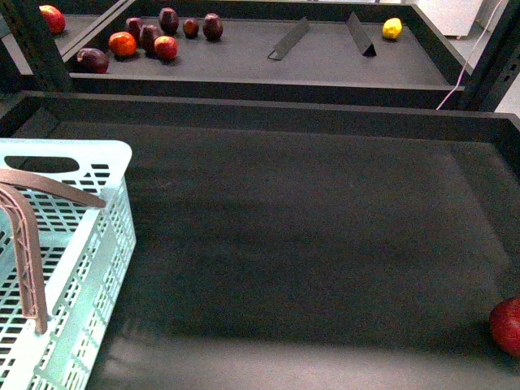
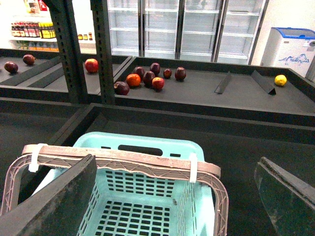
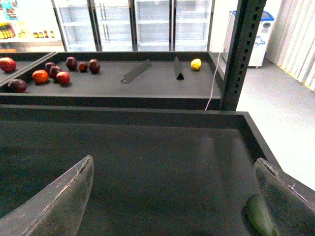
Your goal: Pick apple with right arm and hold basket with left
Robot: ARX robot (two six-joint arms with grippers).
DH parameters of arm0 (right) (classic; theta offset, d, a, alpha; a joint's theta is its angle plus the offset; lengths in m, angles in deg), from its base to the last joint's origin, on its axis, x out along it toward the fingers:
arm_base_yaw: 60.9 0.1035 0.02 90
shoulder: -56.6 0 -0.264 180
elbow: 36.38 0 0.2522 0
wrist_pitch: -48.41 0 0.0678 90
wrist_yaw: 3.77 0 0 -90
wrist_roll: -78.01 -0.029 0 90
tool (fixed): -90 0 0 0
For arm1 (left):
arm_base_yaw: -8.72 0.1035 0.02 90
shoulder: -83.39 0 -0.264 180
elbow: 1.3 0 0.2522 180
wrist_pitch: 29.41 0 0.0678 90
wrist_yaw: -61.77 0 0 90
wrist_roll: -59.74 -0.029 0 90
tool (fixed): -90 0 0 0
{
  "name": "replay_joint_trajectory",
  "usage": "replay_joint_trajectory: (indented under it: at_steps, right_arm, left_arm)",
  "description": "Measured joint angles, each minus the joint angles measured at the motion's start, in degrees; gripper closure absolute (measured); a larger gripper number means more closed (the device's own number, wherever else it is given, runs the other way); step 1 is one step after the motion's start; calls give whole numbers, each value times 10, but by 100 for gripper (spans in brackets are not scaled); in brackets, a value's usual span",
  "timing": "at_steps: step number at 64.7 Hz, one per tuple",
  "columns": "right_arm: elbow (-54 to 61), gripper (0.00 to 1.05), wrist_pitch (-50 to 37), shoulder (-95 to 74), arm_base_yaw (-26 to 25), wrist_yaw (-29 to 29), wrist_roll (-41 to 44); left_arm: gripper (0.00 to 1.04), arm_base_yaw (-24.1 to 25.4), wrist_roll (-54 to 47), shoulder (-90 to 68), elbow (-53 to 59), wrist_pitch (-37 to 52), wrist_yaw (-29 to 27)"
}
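Apple [image 1: 508, 325] at near-right edge of shelf [image 1: 292, 236]; basket [image 1: 69, 151] near-left, well apart.

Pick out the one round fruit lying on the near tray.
The red apple at the near tray's right edge, partly cut off in the front view; the others, lemon included, lie on the far trays.

- You face a wide dark grey rimmed shelf tray [image 1: 309, 244]; everything below is placed from it.
- Behind it sits a second dark tray [image 1: 244, 61] holding two slanted black divider plates [image 1: 290, 39].
- Further behind stand tall white glass-door refrigerators [image 2: 197, 29], brightly lit inside.
- At its far right corner rises a dark perforated metal post [image 3: 244, 49].
- To its right lies pale grey floor [image 3: 280, 113], with a white chest freezer with a blue lid [image 2: 294, 46] and a pale pleated curtain [image 3: 300, 39] beyond.
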Motion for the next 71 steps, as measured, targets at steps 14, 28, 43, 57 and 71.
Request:
replay_joint_trajectory:
  at_steps: [14, 28, 43, 57, 71]
  right_arm:
    - [0, 9, 0, 0, 0, 0, 0]
    - [0, 9, 0, 0, 0, 0, 0]
    - [0, 9, 0, 0, 0, 0, 0]
    - [0, 9, 0, 0, 0, 0, 0]
    - [0, 9, 0, 0, 0, 0, 0]
  left_arm:
    - [7, 0, 0, 0, 0, 0, 0]
    - [7, 0, 0, 0, 0, 0, 0]
    - [7, 0, 0, 0, 0, 0, 0]
    - [7, 0, 0, 0, 0, 0, 0]
    - [7, 20, 326, -161, -55, -119, 97]
